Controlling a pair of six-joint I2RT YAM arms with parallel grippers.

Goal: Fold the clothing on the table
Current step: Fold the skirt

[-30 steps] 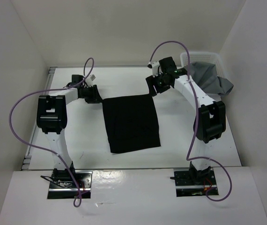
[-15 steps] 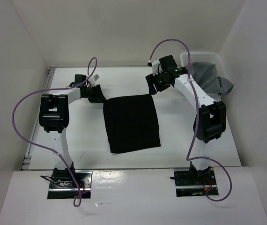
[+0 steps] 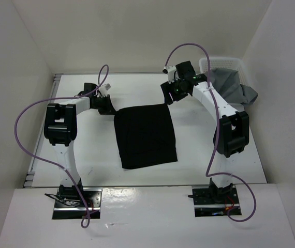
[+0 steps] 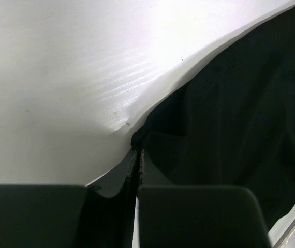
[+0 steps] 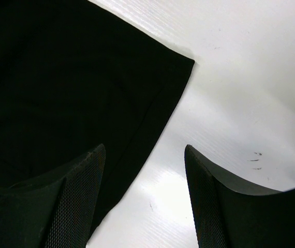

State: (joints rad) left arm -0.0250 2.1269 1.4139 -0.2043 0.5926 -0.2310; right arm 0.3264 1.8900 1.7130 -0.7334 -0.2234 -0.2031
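Clothing (image 3: 145, 135) lies flat on the worktop (image 3: 96, 150). Left fingers (image 4: 189, 217) are pressed together, pinching the clothing's far left corner. Right fingers (image 5: 70, 206) stand apart, straddling its edge near the far right corner.

The white table (image 3: 137, 90) carries a black garment (image 3: 145, 135) spread near its middle. A white basket (image 3: 221, 61) sits at the table's far right corner, and a metal rail (image 3: 33, 165) lines the table's left edge.
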